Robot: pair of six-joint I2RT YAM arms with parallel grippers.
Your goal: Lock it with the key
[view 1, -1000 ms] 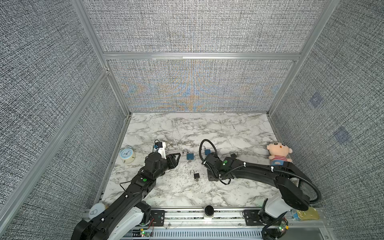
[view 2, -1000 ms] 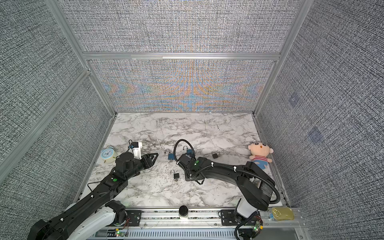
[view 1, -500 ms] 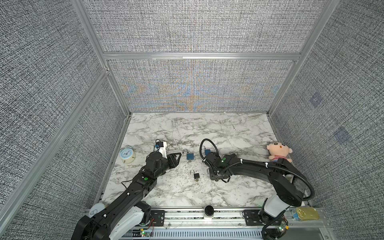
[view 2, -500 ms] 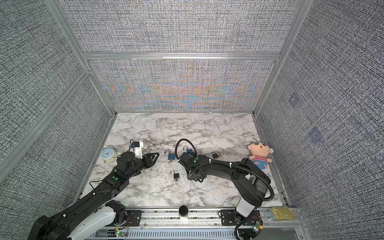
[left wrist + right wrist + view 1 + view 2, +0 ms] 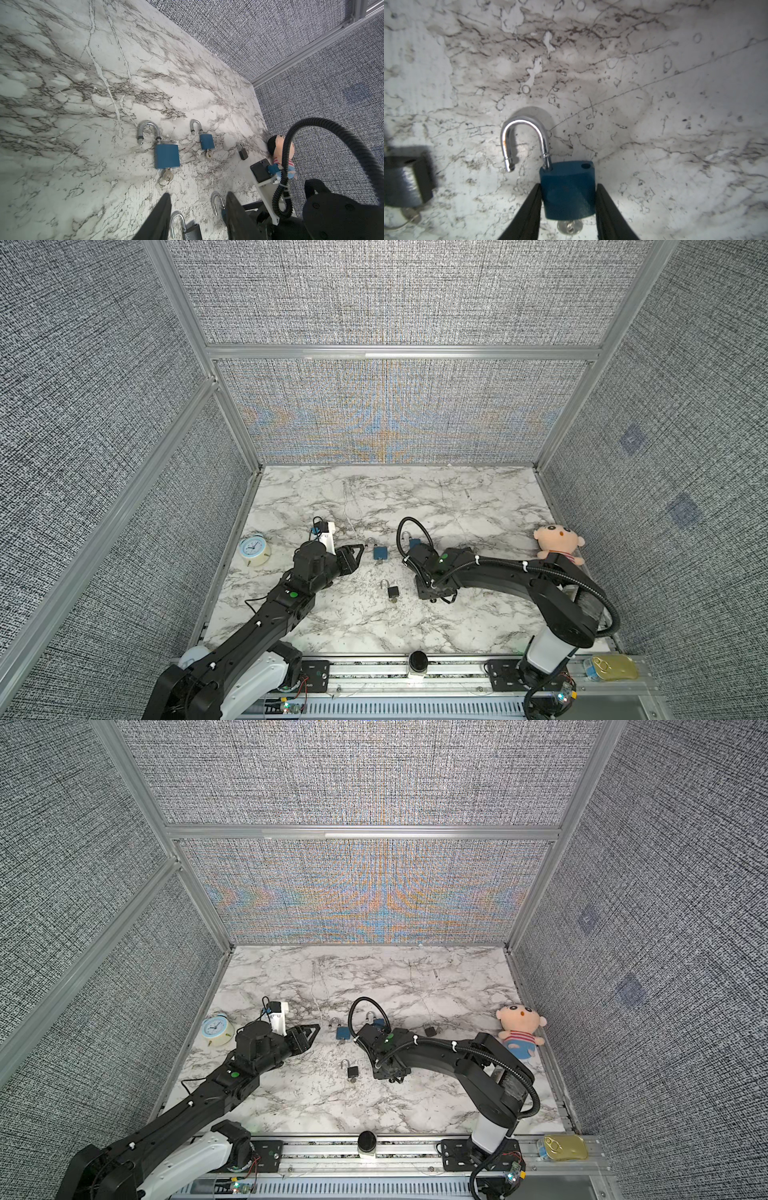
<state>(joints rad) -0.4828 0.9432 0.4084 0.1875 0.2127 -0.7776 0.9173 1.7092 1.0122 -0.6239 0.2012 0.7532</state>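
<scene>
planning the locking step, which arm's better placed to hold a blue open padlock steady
Right. The right gripper clamps the body of a blue metal padlock with an open steel shackle and a silver key in its base. The left gripper hangs open and empty, apart from it.

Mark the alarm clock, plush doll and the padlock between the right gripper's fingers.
alarm clock (image 5: 252, 548): a top view, dial.
plush doll (image 5: 555, 536): a top view, face.
blue padlock (image 5: 568, 191): right wrist view, body.

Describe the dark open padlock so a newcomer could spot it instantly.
On the marble table, look between the left arm and right arm, toward the front rail. The padlock lies there, shackle open. Its body is dark grey; the open padlocks nearby are blue.
</scene>
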